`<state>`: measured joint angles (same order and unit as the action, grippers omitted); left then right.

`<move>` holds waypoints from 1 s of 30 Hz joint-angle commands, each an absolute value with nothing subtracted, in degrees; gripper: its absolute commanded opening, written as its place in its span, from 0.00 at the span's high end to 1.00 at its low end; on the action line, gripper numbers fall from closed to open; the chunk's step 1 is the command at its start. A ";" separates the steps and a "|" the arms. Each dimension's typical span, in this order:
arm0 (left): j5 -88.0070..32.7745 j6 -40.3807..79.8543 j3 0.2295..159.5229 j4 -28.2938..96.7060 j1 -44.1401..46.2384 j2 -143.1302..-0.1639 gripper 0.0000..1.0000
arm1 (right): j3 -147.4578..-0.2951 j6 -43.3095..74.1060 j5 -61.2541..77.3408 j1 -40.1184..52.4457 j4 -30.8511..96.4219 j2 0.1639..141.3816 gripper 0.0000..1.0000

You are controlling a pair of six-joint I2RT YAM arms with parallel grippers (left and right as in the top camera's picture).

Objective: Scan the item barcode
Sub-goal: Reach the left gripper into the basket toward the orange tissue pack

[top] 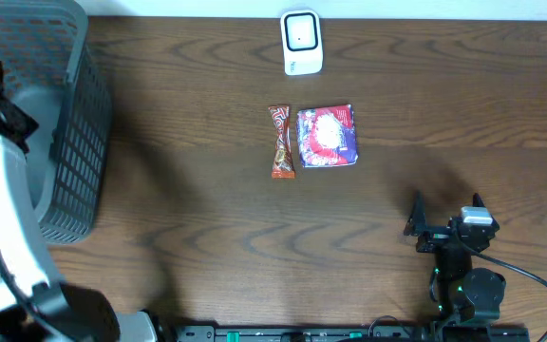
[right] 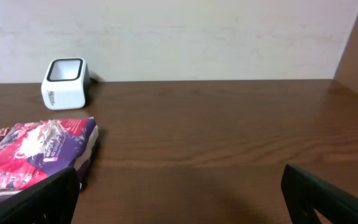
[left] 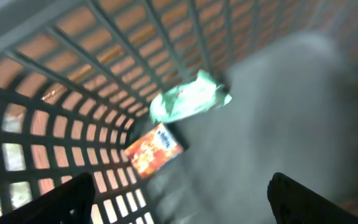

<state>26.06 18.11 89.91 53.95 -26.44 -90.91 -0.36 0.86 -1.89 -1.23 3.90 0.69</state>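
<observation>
Nearest us, the right tool [right: 182, 202] is hanging low over the counter [top: 207, 218], well short of the scanner [top: 301, 42] and off to its right, with its jaws spread wide and nothing between them. The left tool [left: 185, 202] is reaching into the grey basket [top: 74, 142], far to the scanner's left, and it is likewise gaping and empty. Below it a green packet [left: 188, 102] and an orange packet [left: 156, 149] are lying blurred by the mesh.

The items awaiting scanning, a candy bar [top: 281, 142] and a purple packet [top: 328, 137], are lying just beside each other on our side of the scanner.

We are expecting trouble there. Wide jaws coming down on one could be nudging the other. Glossy wrap could be slipping or crumpling in a pinch. We are not seeing any barcode, so it may be facing away from the scanner.

The counter is showing dark, smooth wood grain. Beyond the scanner a pale wall [right: 229, 37] is closing the room.
</observation>
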 commanded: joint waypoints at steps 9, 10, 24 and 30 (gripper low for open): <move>27.24 21.34 89.34 57.82 -31.94 -103.90 0.11 | -0.32 1.45 -1.80 -0.75 4.12 0.38 0.01; 26.41 21.30 89.34 57.87 -32.25 -104.64 0.11 | -0.32 1.45 -1.80 -0.75 4.12 0.38 0.01; 25.10 29.34 89.34 58.87 -35.31 -113.80 0.11 | -0.32 1.45 -1.80 -0.75 4.12 0.38 0.01; 25.06 30.50 89.34 57.76 -37.89 -115.81 0.11 | -0.32 1.45 -1.80 -0.75 4.12 0.38 0.01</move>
